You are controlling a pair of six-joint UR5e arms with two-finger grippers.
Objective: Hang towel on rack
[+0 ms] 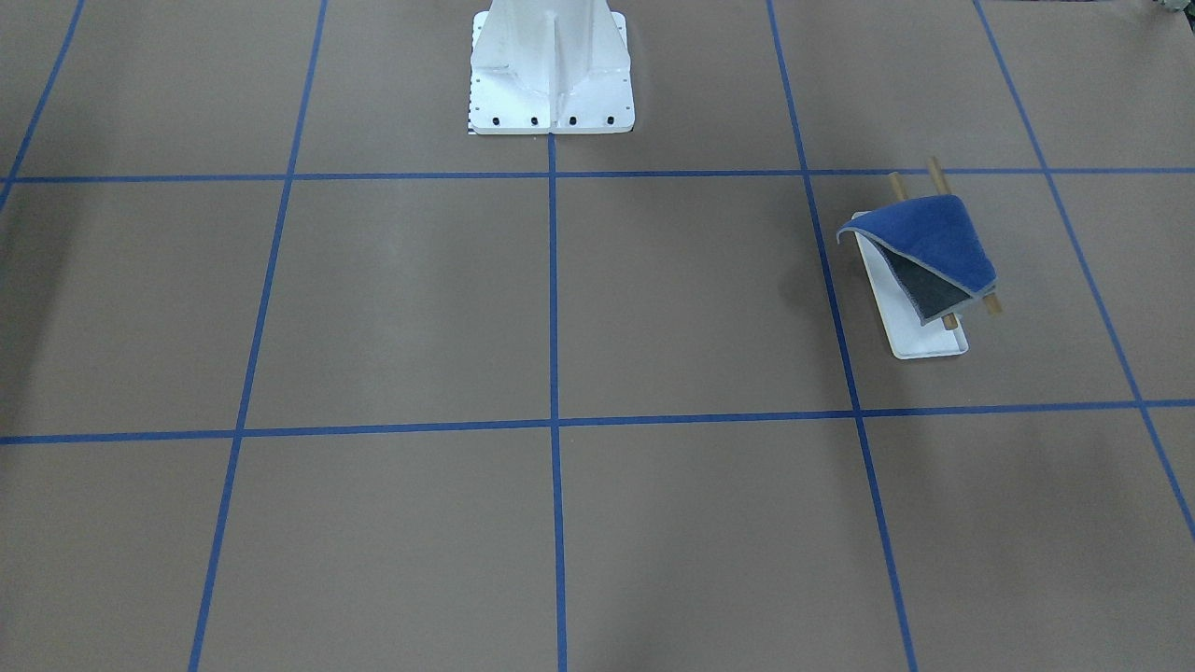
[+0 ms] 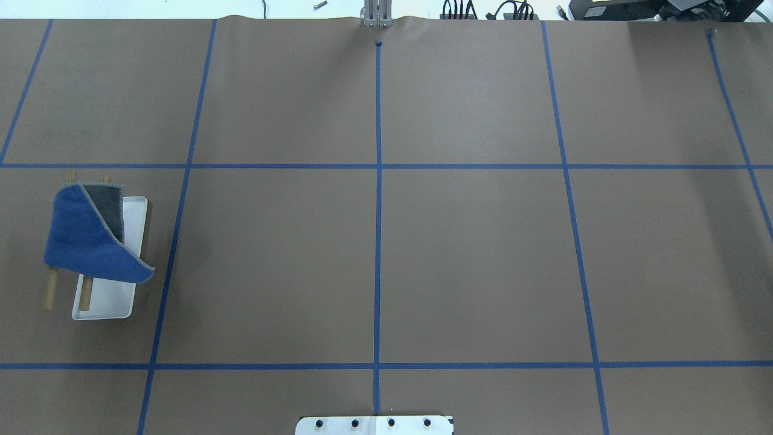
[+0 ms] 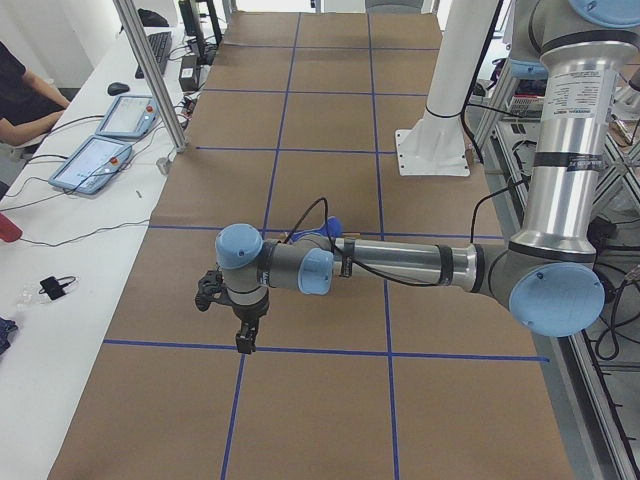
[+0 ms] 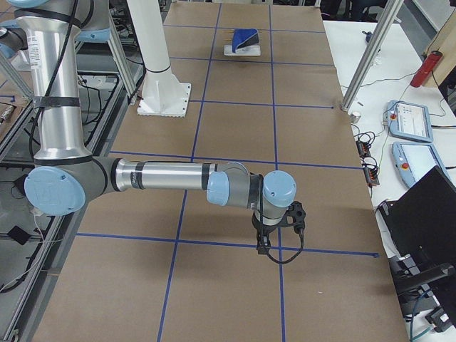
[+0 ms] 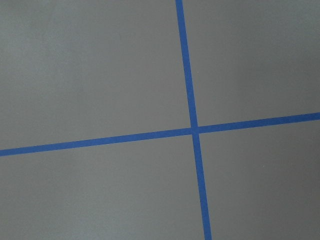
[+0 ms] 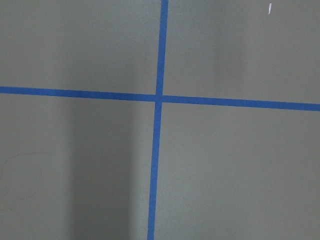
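Observation:
The towel (image 1: 929, 245) is draped over the rack's two wooden rods (image 1: 936, 174), blue face up, with one corner folded to show the grey face. The rack's white tray base (image 1: 924, 343) stands on the table under it. In the overhead view the towel (image 2: 84, 238) and the rack (image 2: 109, 297) are at the far left. My left gripper (image 3: 244, 338) hangs over the table, a little away from the rack, and shows only in the exterior left view. My right gripper (image 4: 264, 246) hangs far from the rack, seen only in the exterior right view. I cannot tell whether either is open or shut.
The white robot pedestal (image 1: 551, 75) stands at the table's robot-side edge. Blue tape lines (image 2: 378, 181) grid the brown table. A side bench holds teach pendants (image 3: 100, 150) beside a seated person (image 3: 20, 90). A metal post (image 4: 363, 64) stands by the table's edge.

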